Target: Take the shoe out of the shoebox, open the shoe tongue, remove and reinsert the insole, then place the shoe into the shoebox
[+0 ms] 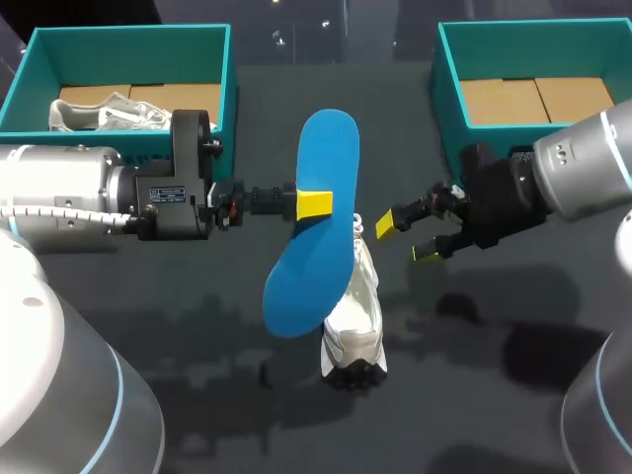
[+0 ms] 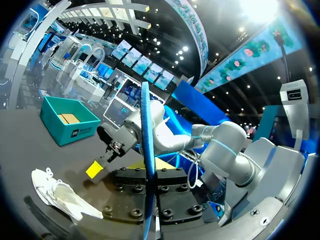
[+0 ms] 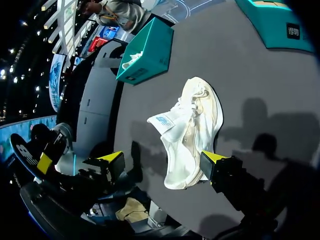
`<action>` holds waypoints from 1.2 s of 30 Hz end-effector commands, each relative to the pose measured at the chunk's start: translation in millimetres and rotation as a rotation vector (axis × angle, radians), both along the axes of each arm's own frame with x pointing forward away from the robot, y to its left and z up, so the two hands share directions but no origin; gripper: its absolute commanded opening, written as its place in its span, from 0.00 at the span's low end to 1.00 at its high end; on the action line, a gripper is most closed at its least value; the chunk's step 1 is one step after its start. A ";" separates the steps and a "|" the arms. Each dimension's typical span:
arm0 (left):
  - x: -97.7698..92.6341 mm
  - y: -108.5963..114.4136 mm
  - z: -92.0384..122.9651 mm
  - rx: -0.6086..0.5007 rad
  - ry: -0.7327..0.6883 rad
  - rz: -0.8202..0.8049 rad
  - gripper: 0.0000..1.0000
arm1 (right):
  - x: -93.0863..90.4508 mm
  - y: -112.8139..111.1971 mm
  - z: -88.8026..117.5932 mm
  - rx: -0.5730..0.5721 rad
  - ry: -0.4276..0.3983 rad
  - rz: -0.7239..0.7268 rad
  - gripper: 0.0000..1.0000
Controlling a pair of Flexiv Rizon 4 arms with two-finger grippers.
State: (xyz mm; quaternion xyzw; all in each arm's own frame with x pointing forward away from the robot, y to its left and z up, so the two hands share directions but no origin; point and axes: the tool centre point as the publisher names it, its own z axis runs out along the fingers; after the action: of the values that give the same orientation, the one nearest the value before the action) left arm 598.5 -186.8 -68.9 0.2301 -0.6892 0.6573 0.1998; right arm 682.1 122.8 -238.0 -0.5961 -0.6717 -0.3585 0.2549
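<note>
The left gripper (image 1: 314, 203) clamps the blue insole (image 1: 316, 227), seen edge-on from its wrist. The right gripper (image 1: 406, 241) hangs released, the white shoe (image 3: 192, 125) ahead, half hidden overhead.

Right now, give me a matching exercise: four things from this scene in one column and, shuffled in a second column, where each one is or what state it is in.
Column one
1. insole
2. white shoe
3. left shoebox
4. right gripper

Column two
A. open, holding nothing
B. contains a second shoe
C. clamped in the left gripper, raised off the table
D. resting on the table between the two arms

Pairs: 1-C, 2-D, 3-B, 4-A
</note>
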 end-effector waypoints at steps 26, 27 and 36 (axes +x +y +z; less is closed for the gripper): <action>51.4 0.8 -24.4 -0.349 -1.274 -0.035 0.00 | 7.1 -2.1 33.2 0.244 0.097 0.040 1.00; 52.7 1.9 -26.5 -0.360 -1.316 -0.051 0.00 | 8.1 -1.2 33.6 0.249 0.101 0.040 1.00; 60.7 5.9 -41.6 -0.481 -1.779 -0.163 0.00 | 15.7 5.1 42.6 0.373 0.112 0.051 1.00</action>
State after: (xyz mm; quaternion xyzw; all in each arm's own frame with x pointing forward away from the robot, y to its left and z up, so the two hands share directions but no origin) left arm 650.2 -178.5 -105.4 -0.1271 -0.6348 0.7538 -0.1125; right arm 693.6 124.9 -189.7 -0.5440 -0.6025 -0.4281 0.3973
